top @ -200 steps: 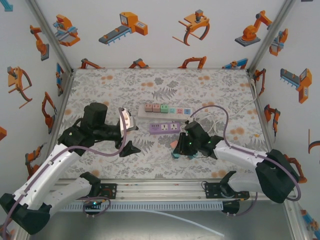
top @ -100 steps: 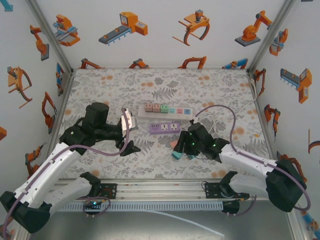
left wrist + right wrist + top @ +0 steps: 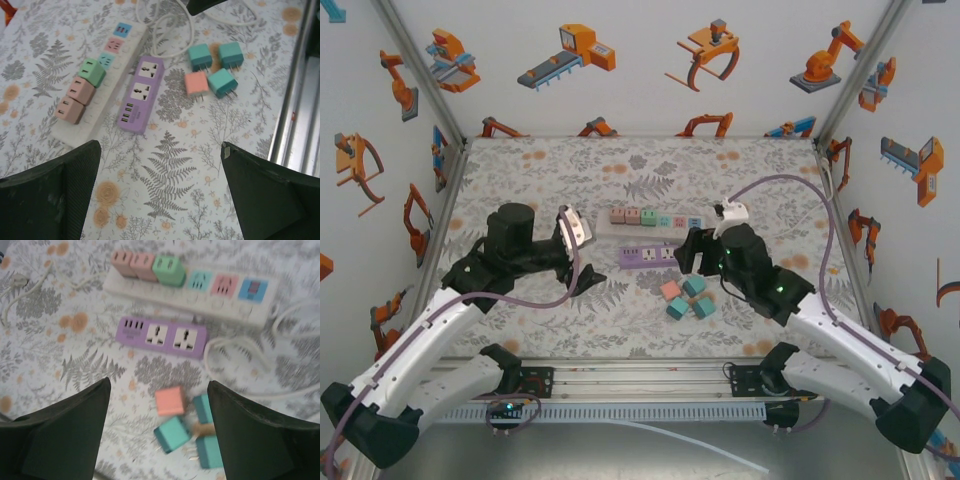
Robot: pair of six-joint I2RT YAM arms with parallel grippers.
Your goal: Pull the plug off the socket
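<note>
1. Both grippers hung above the table [image 3: 175,200] holding nothing. The left gripper [image 3: 159,146] had its jaws wide apart, and the right gripper [image 3: 158,384] was likewise spread and empty.
2. The task's items were on the white power strip [image 3: 114,46]. A green plug [image 3: 91,72] and two pink plugs [image 3: 80,90] sat in a row at one end of it, touching one another. The strip's other three sockets were free.
3. Risk: nothing held the strip down. In my judgement, a pull on a plug would lift or drag the whole strip unless the other gripper pinned it.
4. Risk: with the plugs packed together, a finger had little room between them. The jaws could catch a neighbour or slip off a corner.
5. Obstruction: a purple power strip [image 3: 141,92] lay just beside the white one, on the arms' side, and a descending finger could knock it.
6. Four loose plugs [image 3: 221,82], three teal and one pink, lay clustered apart from both strips.
7. A white cable [image 3: 175,30] looped nearby and could snag a finger.
</note>
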